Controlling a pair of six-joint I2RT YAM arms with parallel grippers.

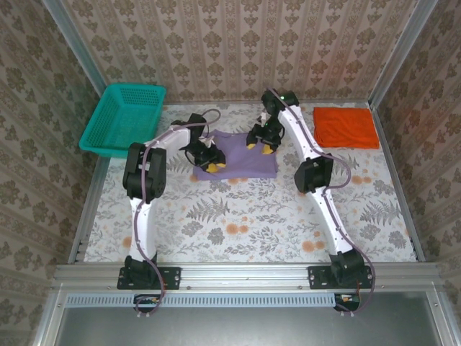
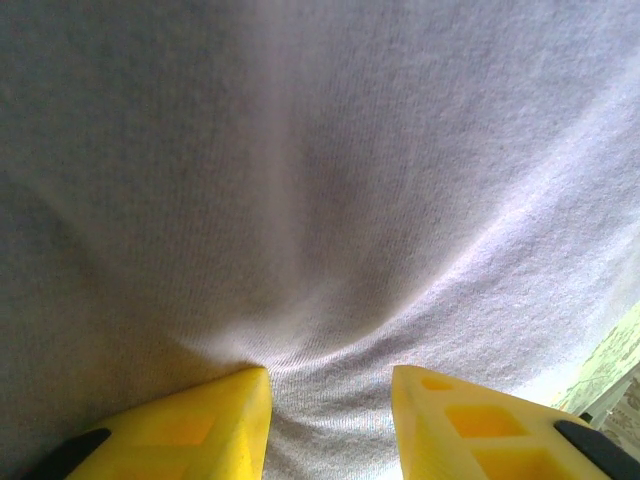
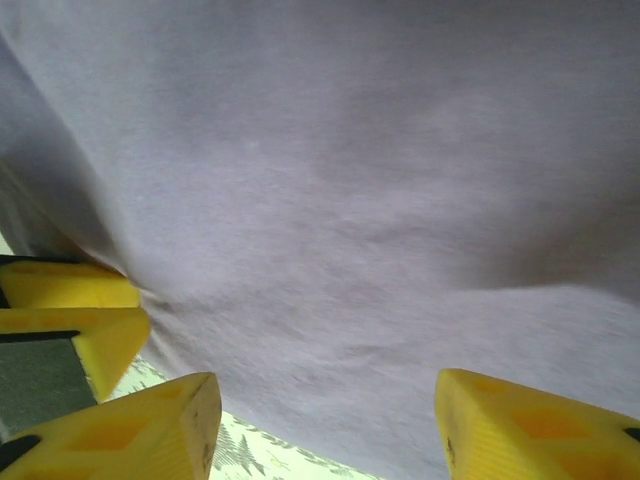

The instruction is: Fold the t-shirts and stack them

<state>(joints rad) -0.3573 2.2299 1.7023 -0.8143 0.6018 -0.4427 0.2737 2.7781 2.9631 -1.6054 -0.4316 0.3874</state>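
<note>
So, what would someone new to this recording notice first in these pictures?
Probably the lavender-purple t-shirt lying at the middle of the table, with the left gripper down on it and the right gripper moving above it, their yellow fingers showing against the cloth in the wrist views. Next come the bright orange t-shirt, folded into a rectangle at the far right, and the teal basket at the far left corner.

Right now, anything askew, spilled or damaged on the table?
Nothing spilled or damaged. The teal basket sits skewed at the far left corner, apparently overhanging the table edge. The lavender t-shirt lies slightly crooked and puckers where the left gripper presses it. The orange t-shirt is folded square.
</note>
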